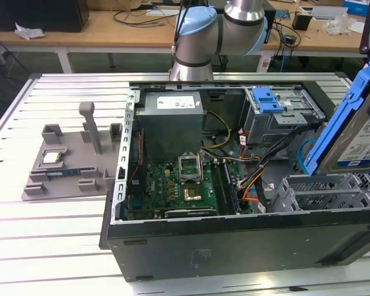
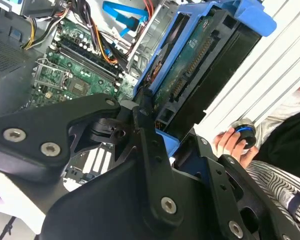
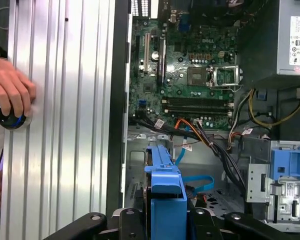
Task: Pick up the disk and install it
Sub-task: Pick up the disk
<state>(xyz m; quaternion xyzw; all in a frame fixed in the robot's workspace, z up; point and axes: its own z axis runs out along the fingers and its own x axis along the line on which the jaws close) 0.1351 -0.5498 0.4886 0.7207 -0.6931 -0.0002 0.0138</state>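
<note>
Claw [image 3: 165,221] holds disk [image 1: 357,132]; slatted, seemingly metal table [image 1: 49,237]

my black metal claw [image 3: 166,220] grips the flat silver disk [image 1: 364,135], its plastic frame bright blue, its label blue and white. the flat green motherboard [image 1: 166,191] lies inside the black steel computer case [image 1: 234,240]. the ribbed aluminium counter [image 1: 49,246] is pale silver-grey, the moulded plastic fixture [image 1: 68,179] plain grey. a person's sleeve [image 2: 270,177] carries thin black-and-white stripes.

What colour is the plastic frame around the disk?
Blue; the frame shows best in the second wrist view.
</note>
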